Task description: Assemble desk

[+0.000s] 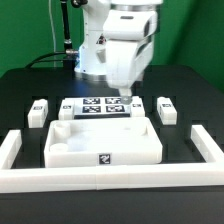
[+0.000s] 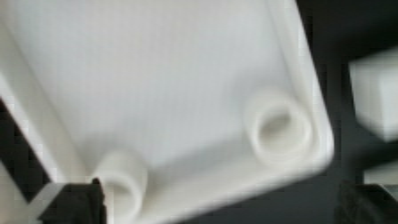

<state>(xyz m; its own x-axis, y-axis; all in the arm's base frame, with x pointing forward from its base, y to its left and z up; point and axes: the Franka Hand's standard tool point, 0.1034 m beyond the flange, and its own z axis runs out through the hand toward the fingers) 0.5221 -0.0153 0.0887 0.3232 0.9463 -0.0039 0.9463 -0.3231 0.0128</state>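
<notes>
So the desk is basically at square one here. The tabletop sits flat on the bench, open side up, in the middle of the white border bars. The legs are lying loose on either side of it, one bunch on the exterior view's left and another bunch on its right (too small for me to count for sure). None of them is standing in the tabletop.

The gripper hangs over the tabletop's right end. Its jaws are spread wide, with nothing between them as far as I can tell. The wrist view is blurry but shows the tray's inside with two round sockets, both empty.

My read: every leg is left to do, and the first pick isn't made yet.
</notes>
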